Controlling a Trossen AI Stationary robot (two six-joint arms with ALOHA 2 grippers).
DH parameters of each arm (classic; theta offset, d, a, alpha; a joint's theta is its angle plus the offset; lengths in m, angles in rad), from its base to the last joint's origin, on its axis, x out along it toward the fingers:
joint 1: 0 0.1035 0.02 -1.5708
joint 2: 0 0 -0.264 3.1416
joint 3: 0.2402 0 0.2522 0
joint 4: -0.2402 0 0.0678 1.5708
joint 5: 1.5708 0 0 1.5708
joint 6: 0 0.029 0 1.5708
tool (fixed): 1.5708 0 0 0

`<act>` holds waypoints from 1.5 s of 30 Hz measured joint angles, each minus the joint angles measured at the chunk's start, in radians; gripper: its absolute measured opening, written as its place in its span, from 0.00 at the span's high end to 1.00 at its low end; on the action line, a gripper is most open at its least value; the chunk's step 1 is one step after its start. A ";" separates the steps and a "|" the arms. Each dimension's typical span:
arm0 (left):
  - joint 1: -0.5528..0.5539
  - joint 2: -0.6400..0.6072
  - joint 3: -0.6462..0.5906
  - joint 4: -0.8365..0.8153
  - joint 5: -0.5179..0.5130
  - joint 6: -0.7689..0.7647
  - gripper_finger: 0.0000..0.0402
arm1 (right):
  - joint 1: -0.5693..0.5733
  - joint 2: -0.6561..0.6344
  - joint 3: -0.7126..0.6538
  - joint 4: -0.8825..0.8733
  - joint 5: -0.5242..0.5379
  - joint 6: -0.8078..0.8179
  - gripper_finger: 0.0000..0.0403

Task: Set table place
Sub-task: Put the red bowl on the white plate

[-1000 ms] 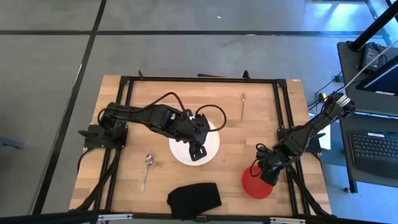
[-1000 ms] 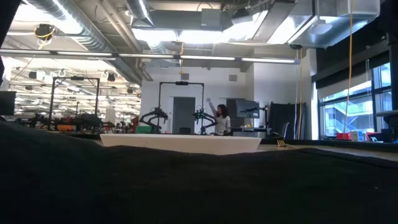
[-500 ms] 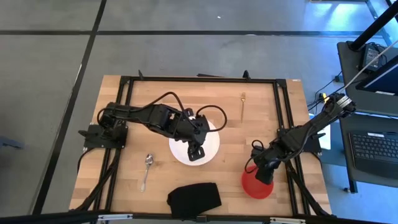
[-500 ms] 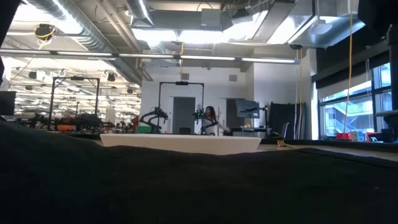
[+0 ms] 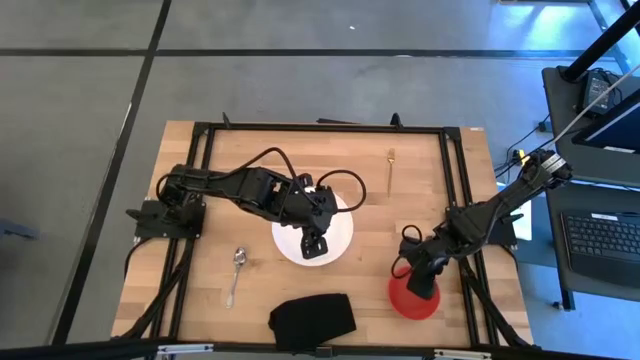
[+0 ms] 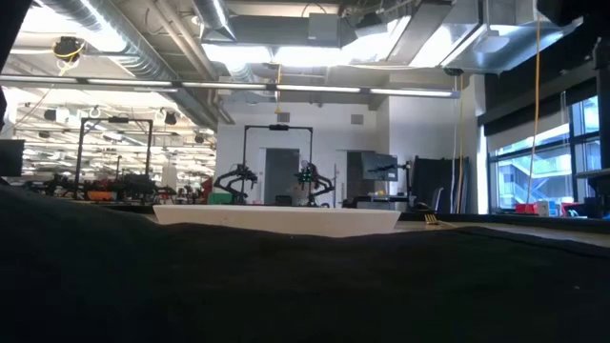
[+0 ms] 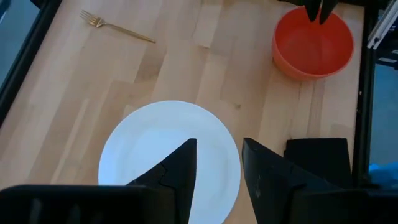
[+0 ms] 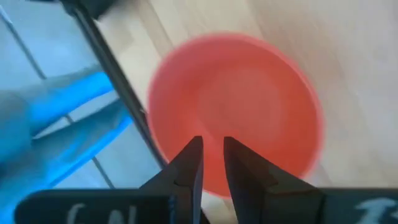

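Going across the table (image 5: 200,300) from my seat, using the white plate (image 5: 340,245) in the middle as the reference: the silver spoon (image 5: 236,270) lies to the left of the plate and a bit toward the front edge, clear of it. A black cloth-looking thing (image 5: 313,320) sits near the front edge, just in front of the plate. My left gripper (image 5: 315,243) hangs right over the plate, and in the left wrist view its fingers (image 7: 181,163) are spread with nothing between them. The gold-toned fork (image 5: 390,172) is behind the plate and to its right, near the far edge. Further right of the plate, toward the front right corner, is the red bowl (image 5: 405,298), with my right gripper (image 5: 420,285) above it; its fingers (image 8: 191,163) have only a narrow gap and aren't pinching anything, tips over the bowl's inside.
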 joint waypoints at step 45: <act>0.000 0.001 0.000 0.003 0.000 0.000 0.70 | 0.028 -0.012 -0.041 -0.154 0.074 -0.033 0.53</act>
